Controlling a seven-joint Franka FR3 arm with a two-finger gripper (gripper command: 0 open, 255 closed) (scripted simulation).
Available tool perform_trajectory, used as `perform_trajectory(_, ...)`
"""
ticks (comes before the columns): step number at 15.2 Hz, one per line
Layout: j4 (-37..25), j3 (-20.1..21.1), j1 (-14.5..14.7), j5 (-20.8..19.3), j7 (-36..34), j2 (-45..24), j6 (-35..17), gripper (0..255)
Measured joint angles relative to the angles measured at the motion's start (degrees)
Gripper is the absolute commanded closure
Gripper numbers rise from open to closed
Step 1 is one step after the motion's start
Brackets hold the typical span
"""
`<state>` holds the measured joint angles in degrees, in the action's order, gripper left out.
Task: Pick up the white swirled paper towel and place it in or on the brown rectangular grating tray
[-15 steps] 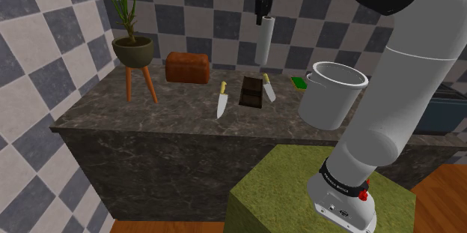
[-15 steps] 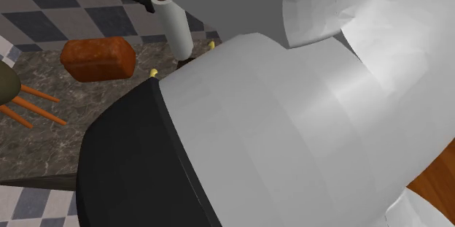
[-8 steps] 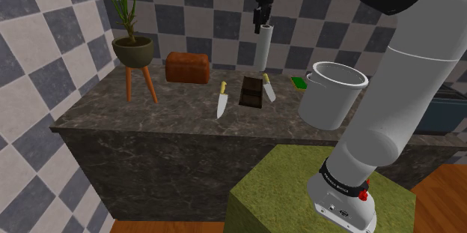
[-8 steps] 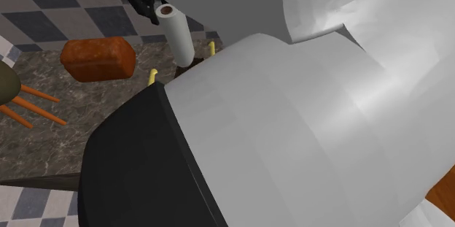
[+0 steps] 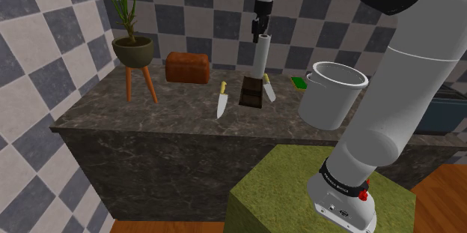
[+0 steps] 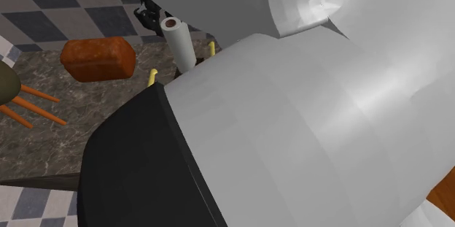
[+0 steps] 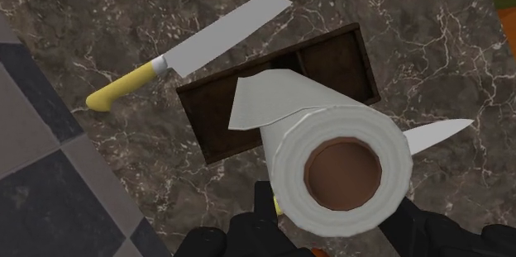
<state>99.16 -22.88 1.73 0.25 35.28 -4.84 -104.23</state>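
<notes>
the white paper towel roll with a brown cardboard core (image 5: 260, 55) is held upright at its top end by the all-black gripper (image 5: 259, 28) of the white arm. in the wrist view the black fingers (image 7: 263, 214) are seen pressed against opposite sides of the roll, so that it is clasped between them. a loose corner of sheet stands out from the roll over the dark brown rectangular tray (image 7: 335, 57).

the roll is hung directly above the tray, with its lower end over the tray's far part in the shoulder view. whether that end touches the tray cannot be told. the tray is laid flat on the dark marbled stone surface (image 5: 150, 115), and its inside is split by a crossbar into compartments.

a yellow-handled knife (image 5: 222, 102) is laid close beside the tray toward the shoulder view's left. a second yellow-handled knife (image 5: 268, 89) is laid close beside the tray on the opposite side.

a brown bread loaf (image 5: 187, 67) is set well apart from the tray, farther left and near the checkered wall. a potted plant on an orange three-legged stand (image 5: 133, 50) is placed beyond the loaf, farther still from the tray. a large grey pot (image 5: 332, 93) is stood to the right of the tray in the shoulder view. a small green item (image 5: 300, 82) is seen between the tray and that pot, nearer the wall.
</notes>
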Motion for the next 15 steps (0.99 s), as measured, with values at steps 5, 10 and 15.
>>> perform_trajectory(5,3.4,0.0,0.0,0.1,0.1,-0.2,-3.6,255)
perform_trajectory(10,6.9,0.1,0.0,0.3,0.0,-0.8,-7.7,255)
perform_trajectory(15,7.5,0.0,0.0,0.4,0.2,-1.0,-8.4,255)
